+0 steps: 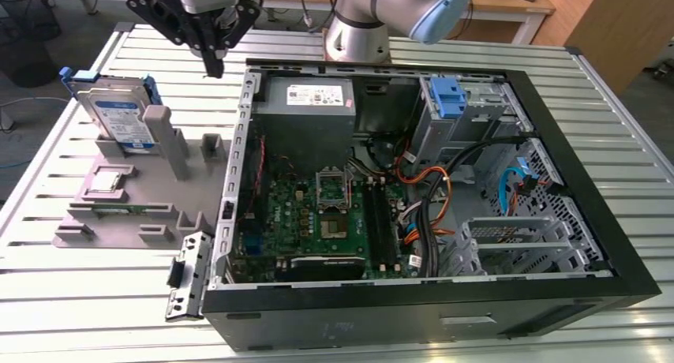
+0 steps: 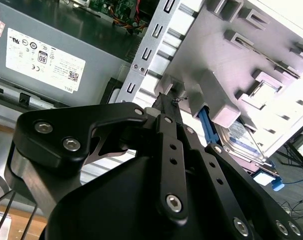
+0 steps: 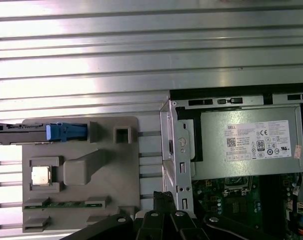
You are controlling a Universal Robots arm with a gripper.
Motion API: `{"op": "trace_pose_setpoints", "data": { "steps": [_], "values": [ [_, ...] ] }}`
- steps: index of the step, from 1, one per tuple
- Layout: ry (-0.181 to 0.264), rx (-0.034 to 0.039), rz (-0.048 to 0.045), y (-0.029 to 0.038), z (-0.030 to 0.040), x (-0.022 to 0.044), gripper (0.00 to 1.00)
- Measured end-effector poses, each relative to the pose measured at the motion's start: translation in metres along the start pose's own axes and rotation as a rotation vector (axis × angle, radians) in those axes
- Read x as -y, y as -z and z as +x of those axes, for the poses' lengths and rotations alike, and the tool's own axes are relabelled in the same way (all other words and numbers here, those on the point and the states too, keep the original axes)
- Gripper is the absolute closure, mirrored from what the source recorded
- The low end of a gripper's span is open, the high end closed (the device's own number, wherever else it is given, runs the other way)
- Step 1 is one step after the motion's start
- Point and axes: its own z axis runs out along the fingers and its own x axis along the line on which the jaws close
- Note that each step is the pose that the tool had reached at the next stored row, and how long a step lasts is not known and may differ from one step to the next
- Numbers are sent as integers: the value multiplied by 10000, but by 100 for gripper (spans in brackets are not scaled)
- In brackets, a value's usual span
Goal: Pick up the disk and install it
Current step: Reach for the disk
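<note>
The disk (image 1: 116,120) is a silver drive with a white-and-blue label in a blue carrier. It stands on edge in a slot of the grey fixture (image 1: 126,209) at the exterior view's left. In the first wrist view the disk (image 3: 21,134) shows edge-on, and in the second wrist view the disk (image 2: 240,141) sits behind a grey post. My gripper (image 1: 215,63) hangs above the table between the disk and the computer case, its black fingers shut together on nothing. In both wrist views the gripper (image 2: 166,98) (image 3: 164,196) points down near the case's metal edge.
The open computer case (image 1: 589,221) lies on the slatted metal table (image 1: 95,300). It holds a grey power supply (image 1: 308,99), a green motherboard (image 1: 316,213), cables and a blue bracket (image 1: 447,99) in the drive bay. The fixture also carries a processor chip (image 1: 106,181).
</note>
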Motion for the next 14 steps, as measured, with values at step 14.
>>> {"op": "trace_pose_setpoints", "data": {
  "steps": [14],
  "values": [
    [1, 0, -1, 1, 52, 4, 90]
  ]
}}
